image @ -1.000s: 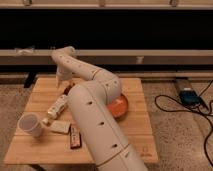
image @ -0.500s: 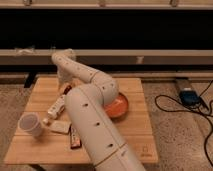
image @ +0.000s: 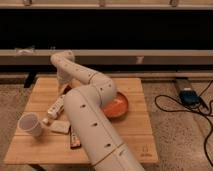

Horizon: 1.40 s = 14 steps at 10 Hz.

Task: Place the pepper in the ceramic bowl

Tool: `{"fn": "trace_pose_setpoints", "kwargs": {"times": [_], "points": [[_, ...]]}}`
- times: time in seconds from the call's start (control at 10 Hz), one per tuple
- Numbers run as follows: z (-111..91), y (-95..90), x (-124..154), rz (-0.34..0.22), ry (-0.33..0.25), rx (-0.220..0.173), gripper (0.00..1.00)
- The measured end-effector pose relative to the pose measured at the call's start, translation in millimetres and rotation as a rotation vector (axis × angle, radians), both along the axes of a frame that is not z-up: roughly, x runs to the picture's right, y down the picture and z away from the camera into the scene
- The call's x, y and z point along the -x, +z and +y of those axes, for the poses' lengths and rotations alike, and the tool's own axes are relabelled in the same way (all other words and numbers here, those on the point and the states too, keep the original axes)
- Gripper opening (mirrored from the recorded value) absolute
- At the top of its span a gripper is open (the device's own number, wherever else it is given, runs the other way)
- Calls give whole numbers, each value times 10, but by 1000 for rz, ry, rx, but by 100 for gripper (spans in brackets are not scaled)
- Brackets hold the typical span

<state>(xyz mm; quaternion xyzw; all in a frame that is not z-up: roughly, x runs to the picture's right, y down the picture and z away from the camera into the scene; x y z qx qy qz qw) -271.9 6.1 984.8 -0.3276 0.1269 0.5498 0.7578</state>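
The orange-red ceramic bowl [image: 119, 106] sits on the wooden table [image: 135, 135], right of centre, with its left side hidden behind my arm. My gripper [image: 63, 88] points down over the table's back left part, well left of the bowl. A small reddish patch shows at its tip; I cannot tell whether this is the pepper. No pepper shows elsewhere on the table.
A white cup [image: 30, 124] stands at the front left. A white tube [image: 55, 107] lies beside it, with a pale flat packet [image: 60, 127] and a dark bar [image: 75, 140] nearer the front. My arm crosses the table's middle. Cables and a power brick [image: 189, 96] lie on the floor to the right.
The arm has shifted very slightly; the gripper stays low over the back left of the table. The objects on the table have not moved.
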Motion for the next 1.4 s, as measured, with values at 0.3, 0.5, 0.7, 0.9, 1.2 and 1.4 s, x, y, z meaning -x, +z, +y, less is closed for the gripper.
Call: {"fn": "trace_pose_setpoints", "kwargs": {"times": [0.3, 0.5, 0.7, 0.9, 1.2, 1.4], "points": [[33, 45, 12, 25, -9, -17, 63], [46, 62, -11, 35, -7, -20, 43], [31, 66, -65, 42, -2, -23, 26], [24, 20, -46, 37, -4, -33, 5], [-46, -82, -143, 27, 22, -55, 0], [-96, -214, -259, 21, 38, -76, 0]]}}
